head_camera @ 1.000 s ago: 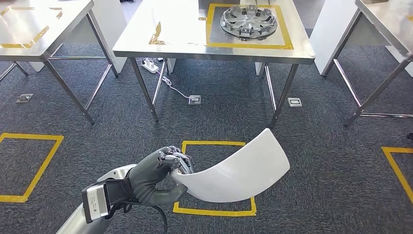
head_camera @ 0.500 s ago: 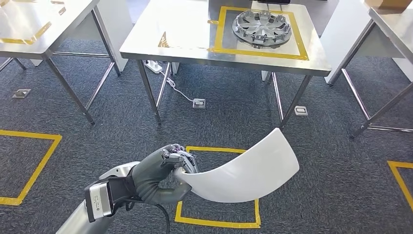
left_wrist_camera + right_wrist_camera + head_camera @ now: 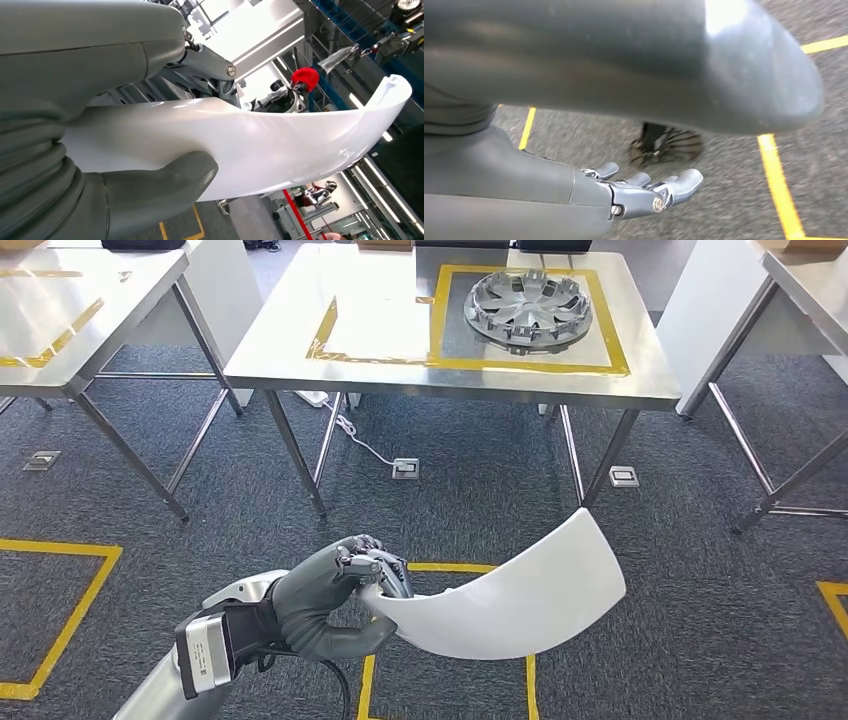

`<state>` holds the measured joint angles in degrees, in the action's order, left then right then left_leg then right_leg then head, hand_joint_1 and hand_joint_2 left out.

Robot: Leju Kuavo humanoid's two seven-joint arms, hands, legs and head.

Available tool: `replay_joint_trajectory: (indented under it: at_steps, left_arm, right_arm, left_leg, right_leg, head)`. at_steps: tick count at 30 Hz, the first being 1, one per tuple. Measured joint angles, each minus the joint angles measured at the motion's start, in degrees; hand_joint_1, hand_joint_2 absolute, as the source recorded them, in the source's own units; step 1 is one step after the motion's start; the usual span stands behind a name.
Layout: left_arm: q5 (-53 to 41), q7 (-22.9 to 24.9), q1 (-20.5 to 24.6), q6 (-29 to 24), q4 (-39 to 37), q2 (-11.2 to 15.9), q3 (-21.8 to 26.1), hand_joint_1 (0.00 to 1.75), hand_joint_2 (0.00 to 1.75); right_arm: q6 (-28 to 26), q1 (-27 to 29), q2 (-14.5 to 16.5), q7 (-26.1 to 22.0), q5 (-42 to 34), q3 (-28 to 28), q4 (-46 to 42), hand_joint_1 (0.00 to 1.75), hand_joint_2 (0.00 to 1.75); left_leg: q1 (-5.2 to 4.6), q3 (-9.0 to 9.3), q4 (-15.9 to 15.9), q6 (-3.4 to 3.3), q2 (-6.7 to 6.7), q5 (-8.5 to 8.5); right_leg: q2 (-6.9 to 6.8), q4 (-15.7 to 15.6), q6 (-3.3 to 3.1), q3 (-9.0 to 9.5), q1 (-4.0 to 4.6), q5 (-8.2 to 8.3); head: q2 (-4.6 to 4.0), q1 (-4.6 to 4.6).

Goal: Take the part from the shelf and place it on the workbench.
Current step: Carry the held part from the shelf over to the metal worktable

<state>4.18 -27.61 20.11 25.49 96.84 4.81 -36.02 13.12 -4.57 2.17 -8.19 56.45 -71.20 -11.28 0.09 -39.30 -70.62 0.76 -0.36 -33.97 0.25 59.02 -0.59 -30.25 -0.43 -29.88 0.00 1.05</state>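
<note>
Head view: the left hand (image 3: pixel 335 600), low and left of centre in the frame, is clasping one end of a curved white panel (image 3: pixel 520 595), which is sweeping up and out to the right above grey carpet marked with yellow tape (image 3: pixel 60 615).
Workbench: a steel table (image 3: pixel 300 340) is standing at upper centre, a yellow-taped square on its right half already holding a grey wheel cover (image 3: pixel 528 300); a second taped patch lies bare beside it.
Left wrist view: the thumb (image 3: pixel 165 182) is pressing on one face of the panel (image 3: pixel 280 145), darker fingers wrapping the other side; the far end is hanging free.
Right wrist view: the right hand (image 3: pixel 644 192) is hanging over the carpet, fingers loosely apart and holding nothing.
Handling: the panel is looking thin, glossy and light, probably stiff plastic with some flex; held by one end, it is likely to sway, and the smooth finish may slip. A grasp nearer the middle would probably steady it.
Writing: no brand or label is readable.
</note>
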Motion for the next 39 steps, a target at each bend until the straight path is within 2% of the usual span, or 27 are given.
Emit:
replay_joint_trajectory:
  at_steps: [2, 3, 4, 7, 8, 10, 12, 13, 14, 15, 18, 19, 20, 22, 23, 24, 25, 27, 28, 29, 30, 31, 33, 34, 35, 37, 39]
  left_arm:
    - [0.0, 0.0, 0.0, -0.1, 0.0, 0.2, 0.0, 1.75, 1.75]
    - [0.0, -0.1, 0.0, -0.2, 0.0, 0.3, 0.0, 1.75, 1.75]
    - [0.0, -0.1, 0.0, -0.2, 0.0, 0.4, 0.0, 1.75, 1.75]
    - [0.0, -0.2, 0.1, -0.3, 0.3, 0.5, 0.0, 1.75, 1.75]
    - [0.1, -0.2, 0.2, -0.4, 0.3, 0.5, 0.0, 1.75, 1.75]
    - [0.1, -0.2, 0.3, -0.4, 0.5, 0.5, -0.1, 1.75, 1.75]
    - [0.1, -0.2, 0.3, -0.5, 0.5, 0.5, -0.1, 1.75, 1.75]
    - [0.1, -0.2, 0.3, -0.5, 0.4, 0.5, -0.1, 1.75, 1.75]
    - [0.1, -0.2, 0.3, -0.5, 0.4, 0.5, -0.1, 1.75, 1.75]
    - [0.1, -0.2, 0.3, -0.5, 0.4, 0.5, -0.1, 1.75, 1.75]
    - [0.1, -0.2, 0.2, -0.6, 0.3, 0.5, -0.1, 1.75, 1.75]
    - [0.0, -0.2, 0.2, -0.6, 0.3, 0.5, -0.1, 1.75, 1.75]
    - [0.0, -0.2, 0.2, -0.6, 0.3, 0.5, -0.1, 1.75, 1.75]
    - [0.0, -0.2, 0.3, -0.6, 0.3, 0.5, -0.1, 1.75, 1.75]
    - [0.0, -0.2, 0.4, -0.6, 0.4, 0.5, -0.1, 1.75, 1.75]
    - [0.0, -0.2, 0.6, -0.6, 0.5, 0.5, -0.1, 1.75, 1.75]
    - [0.0, -0.3, 0.6, -0.6, 0.4, 0.5, -0.1, 1.75, 1.75]
    - [0.0, -0.3, 0.6, -0.6, 0.3, 0.5, -0.1, 1.75, 1.75]
    - [0.0, -0.3, 0.6, -0.6, 0.3, 0.5, -0.1, 1.75, 1.75]
    - [0.0, -0.3, 0.6, -0.6, 0.2, 0.5, -0.1, 1.75, 1.75]
    - [0.0, -0.3, 0.7, -0.6, 0.1, 0.5, -0.1, 1.75, 1.75]
    - [0.0, -0.3, 0.7, -0.6, 0.1, 0.5, -0.1, 1.75, 1.75]
    - [0.1, -0.3, 0.8, -0.7, 0.0, 0.6, -0.1, 1.75, 1.75]
    - [0.1, -0.3, 0.8, -0.7, -0.1, 0.6, -0.2, 1.75, 1.75]
    - [0.1, -0.2, 0.9, -0.7, -0.1, 0.7, -0.2, 1.75, 1.75]
    - [0.1, -0.2, 1.1, -0.7, -0.1, 0.5, -0.2, 1.75, 1.75]
    - [0.2, -0.2, 1.4, -0.7, -0.1, 0.3, -0.3, 1.75, 1.75]
  right_arm:
    - [0.4, -0.1, 0.0, -0.1, -1.0, -0.6, 0.0, 0.0, 0.0]
    - [0.5, -0.2, 0.0, -0.1, -1.6, -1.0, 0.0, 0.0, 0.0]
    - [0.7, -0.3, 0.0, -0.2, -2.2, -1.4, 0.0, 0.0, 0.0]
    - [1.4, -0.7, 0.0, -0.6, -4.0, -2.9, 0.0, 0.0, 0.0]
    - [1.5, -0.8, 0.0, -0.7, -4.4, -3.3, 0.0, 0.0, 0.0]
    - [1.7, -1.2, 0.0, -0.7, -4.8, -4.0, 0.0, 0.0, 0.0]
    - [1.7, -1.1, 0.0, -0.7, -4.9, -4.6, 0.0, 0.0, 0.0]
    - [1.7, -1.0, 0.0, -0.7, -5.0, -4.7, 0.0, 0.0, 0.0]
    - [1.8, -0.8, 0.0, -0.7, -5.1, -5.0, 0.0, 0.0, 0.0]
    - [1.9, -0.6, 0.0, -0.7, -5.2, -5.2, 0.0, 0.0, 0.0]
    - [2.1, -0.6, 0.0, -0.7, -5.6, -5.9, 0.0, 0.0, 0.0]
    - [2.1, -0.6, 0.0, -0.7, -5.7, -6.0, 0.0, 0.0, 0.0]
    - [2.1, -0.6, 0.0, -0.7, -5.7, -6.1, 0.0, 0.0, 0.0]
    - [2.1, -0.7, 0.0, -0.8, -5.7, -6.2, 0.0, 0.0, 0.0]
    - [2.1, -0.7, 0.0, -0.8, -5.7, -6.2, 0.0, 0.0, 0.0]
    - [2.1, -0.8, 0.0, -0.8, -5.7, -6.2, 0.0, 0.0, 0.0]
    - [2.0, -0.8, 0.0, -0.8, -5.7, -6.2, 0.0, 0.0, 0.0]
    - [1.8, -0.8, 0.0, -0.7, -5.6, -6.2, 0.0, 0.0, 0.0]
    - [1.6, -0.8, 0.0, -0.7, -5.5, -6.2, 0.0, 0.0, 0.0]
    - [1.5, -0.7, 0.0, -0.7, -5.3, -6.2, 0.0, 0.0, 0.0]
    - [1.4, -0.7, 0.0, -0.7, -5.2, -6.2, 0.0, 0.0, 0.0]
    - [1.4, -0.7, 0.1, -0.7, -5.0, -6.2, 0.0, 0.0, 0.0]
    - [1.3, -0.8, 0.2, -0.8, -4.8, -6.2, 0.0, 0.0, 0.0]
    - [1.2, -0.8, 0.2, -0.9, -4.7, -6.2, 0.0, 0.0, 0.0]
    - [1.1, -0.8, 0.2, -1.0, -4.7, -6.2, 0.0, 0.0, 0.0]
    - [1.0, -0.8, 0.2, -1.4, -4.8, -6.2, 0.0, 0.0, 0.0]
    - [0.9, -1.1, 0.3, -1.7, -4.9, -6.2, 0.0, 0.0, 0.0]
  left_leg:
    - [-0.11, 1.05, 6.8, -0.46, 0.11, 6.07]
    - [-0.22, 1.52, 9.0, -0.82, 0.15, 8.12]
    - [-0.32, 1.73, 10.0, -1.22, 0.14, 9.17]
    - [-0.28, 3.04, 10.6, -2.45, -0.11, 8.41]
    - [-0.16, 3.83, 10.9, -2.78, -0.1, 8.08]
    - [0.03, 5.41, 11.5, -3.23, 0.02, 7.28]
    - [0.03, 6.65, 11.8, -3.41, 0.09, 6.23]
    - [0.03, 7.34, 11.8, -3.4, 0.1, 5.61]
    - [0.03, 8.18, 11.8, -3.35, 0.11, 4.91]
    - [0.03, 9.16, 11.8, -3.27, 0.18, 4.15]
    - [-0.22, 11.67, 11.7, -2.75, 0.63, 1.73]
    - [-0.35, 12.25, 11.8, -2.43, 0.79, 0.99]
    - [-0.47, 12.91, 11.7, -2.05, 0.89, 0.66]
    - [-0.46, 13.57, 10.9, -1.31, 1.11, 0.73]
    - [-0.42, 13.12, 9.2, -1.03, 1.08, 1.1]
    - [-0.35, 11.85, 6.7, -0.77, 0.99, 1.09]
    - [-0.24, 9.78, 3.3, -0.54, 0.86, 0.48]
    - [-0.04, 4.85, -2.7, -0.09, 0.68, -2.75]
    - [0.04, 2.88, -4.1, 0.02, 0.66, -4.39]
    - [0.08, 1.66, -4.0, 0.08, 0.65, -5.09]
    - [0.1, 1.18, -2.2, 0.03, 0.61, -4.27]
    - [0.1, 1.2, 0.8, -0.08, 0.46, -1.8]
    - [0.02, 1.3, 7.4, -0.51, -0.13, 5.6]
    - [-0.08, 1.38, 9.5, -0.83, -0.4, 8.19]
    - [-0.14, 1.4, 10.5, -1.21, -0.55, 9.48]
    - [-0.12, 2.37, 10.9, -2.03, -0.54, 9.12]
    - [0.06, 3.72, 11.1, -2.8, -0.45, 8.56]
  right_leg:
    - [0.05, 0.0, 0.41, 1.58, 0.03, -1.48]
    - [0.06, -0.1, 0.75, 2.1, 0.07, -2.15]
    - [0.06, -0.1, 1.14, 2.56, 0.12, -2.61]
    - [-0.02, 0.9, 2.19, 3.05, 0.13, -2.34]
    - [-0.04, 2.6, 2.45, 2.25, 0.1, -1.81]
    - [-0.11, 8.5, 2.85, -1.52, -0.01, -1.85]
    - [-0.11, 14.0, 3.07, -6.57, -0.04, -4.51]
    - [-0.11, 15.0, 3.12, -8.51, -0.05, -5.92]
    - [-0.12, 14.5, 3.11, -9.67, -0.04, -6.35]
    - [-0.16, 12.4, 3.05, -10.06, -0.03, -5.28]
    - [-1.55, 2.7, 2.27, -9.28, 0.32, 4.25]
    - [-1.98, 1.0, 1.9, -9.04, 0.51, 6.19]
    - [-2.08, 0.3, 1.55, -8.87, 0.59, 6.66]
    - [-1.38, 0.1, 0.77, -7.57, 0.46, 6.02]
    - [-1.05, -0.1, 0.37, -6.79, 0.31, 5.71]
    - [-0.76, -0.2, 0.07, -5.99, 0.19, 5.37]
    - [-0.49, -0.3, -0.11, -5.35, 0.09, 4.87]
    - [0.09, -0.3, -0.25, -4.13, 0.03, 3.69]
    - [0.44, -0.3, -0.23, -3.41, 0.02, 3.05]
    - [0.8, -0.3, -0.17, -2.57, 0.0, 2.38]
    - [1.17, -0.3, -0.09, -1.63, -0.02, 1.69]
    - [1.48, -0.3, 0.02, -0.65, -0.04, 0.95]
    - [2.03, -0.2, 0.42, 0.78, 0.03, -0.49]
    - [2.22, -0.3, 0.74, 1.22, 0.08, -1.21]
    - [2.37, -0.2, 1.14, 1.53, 0.15, -1.59]
    - [2.37, 0.1, 1.83, 2.2, 0.17, -1.95]
    - [1.65, 3.1, 2.31, 1.14, 0.15, -1.91]
  head:
    - [0.0, 0.08]
    - [0.0, 0.1]
    - [0.0, 0.1]
    - [0.0, 0.06]
    - [0.0, -0.02]
    - [0.0, -0.31]
    - [0.0, -0.55]
    - [0.0, -0.62]
    - [0.0, -0.69]
    - [0.0, -0.79]
    - [0.0, -1.08]
    - [0.0, -1.11]
    - [0.0, -1.15]
    - [0.0, -1.06]
    - [0.0, -0.96]
    - [0.0, -0.82]
    - [0.0, -0.67]
    - [0.0, -0.5]
    - [0.0, -0.47]
    - [0.0, -0.45]
    - [0.0, -0.43]
    - [0.0, -0.38]
    - [0.0, -0.22]
    - [0.0, -0.17]
    - [0.0, -0.16]
    - [0.0, -0.19]
    - [0.0, -0.33]
